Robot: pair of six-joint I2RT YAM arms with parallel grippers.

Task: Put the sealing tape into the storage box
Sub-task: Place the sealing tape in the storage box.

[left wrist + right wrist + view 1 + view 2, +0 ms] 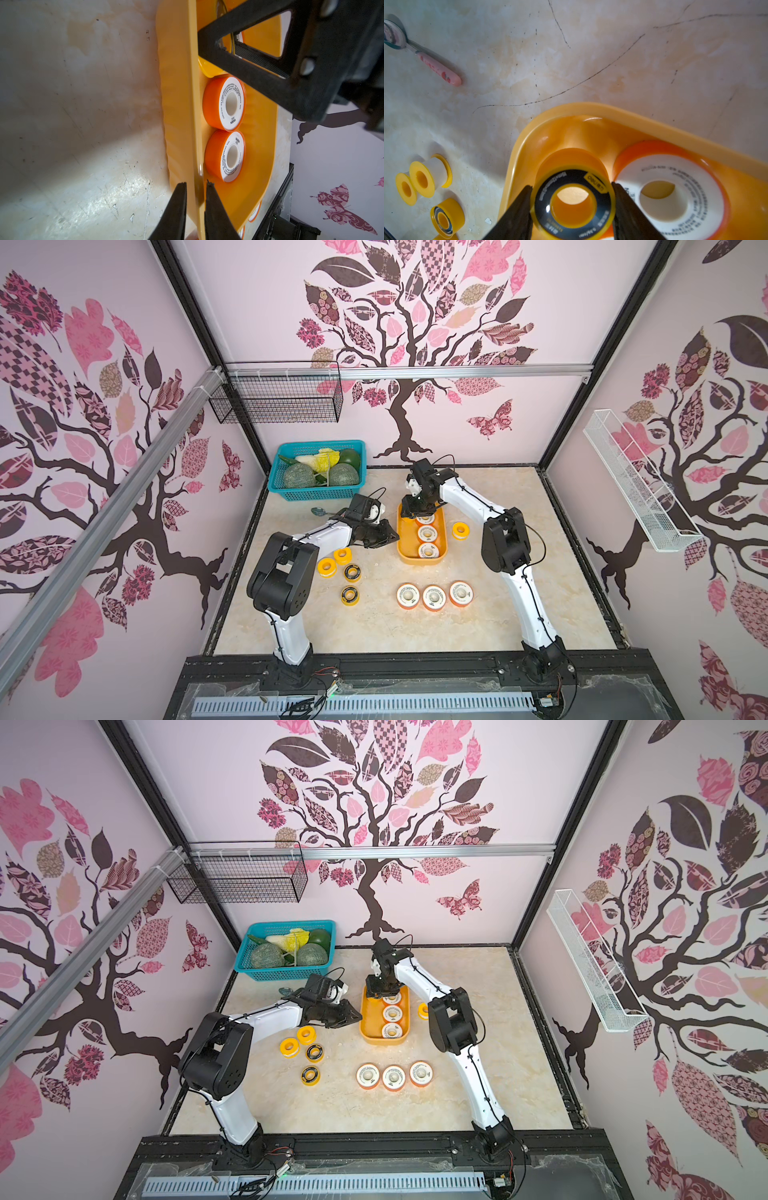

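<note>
The yellow-orange storage box sits mid-table with three orange-rimmed, white-faced sealing tape spools lying in it. My left gripper is shut on the box's left wall, one finger on each side of it. My right gripper hangs over the box's far end, shut on a yellow black-faced spool. On the table lie three more orange-rimmed spools, two black-faced ones, two plain yellow ones on the left and one to the right of the box.
A teal basket of vegetables stands at the back left. A pink-handled spoon lies in front of it. A black wire basket hangs on the back wall and a white mesh one on the right wall.
</note>
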